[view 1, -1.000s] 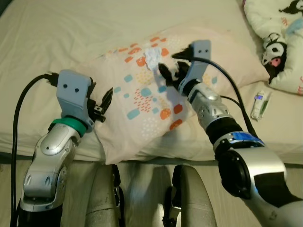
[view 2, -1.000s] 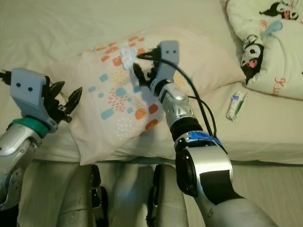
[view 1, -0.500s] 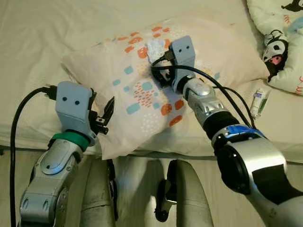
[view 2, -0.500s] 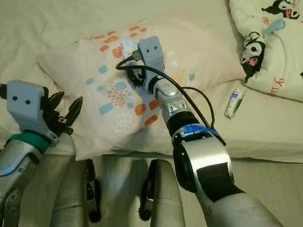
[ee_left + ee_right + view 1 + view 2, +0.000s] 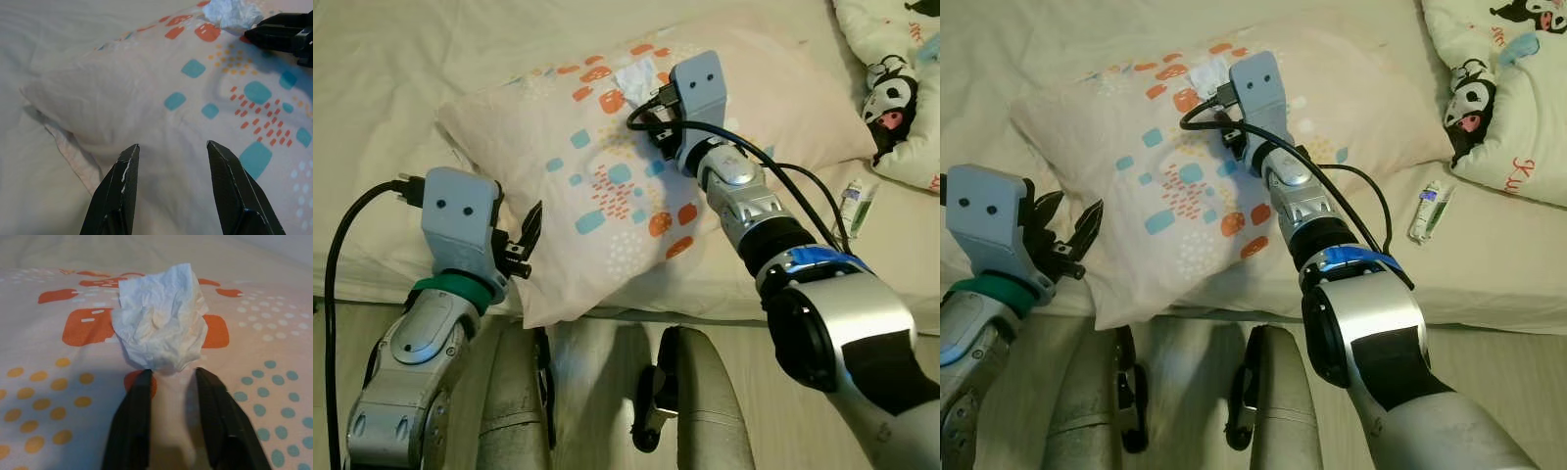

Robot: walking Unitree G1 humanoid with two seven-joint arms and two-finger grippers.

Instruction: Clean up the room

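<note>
Bed (image 5: 401, 59): cream sheet. Patterned pillow (image 5: 607, 196) lies on it. Crumpled tissue (image 5: 161, 325) on pillow's far part, creases plain in right wrist view. Right gripper (image 5: 171, 374): jaws narrowly parted, tips at tissue's near edge, gripping nothing. Left gripper (image 5: 171, 149): jaws wide apart, empty, near pillow corner.

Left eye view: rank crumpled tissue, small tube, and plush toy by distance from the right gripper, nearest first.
1. Crumpled tissue: on the patterned pillow, right at the fingertips of the right gripper.
2. Small tube: on the sheet off the pillow's right corner, well to the gripper's right.
3. Plush toy: at the bed's far right edge, a little beyond the tube.
</note>
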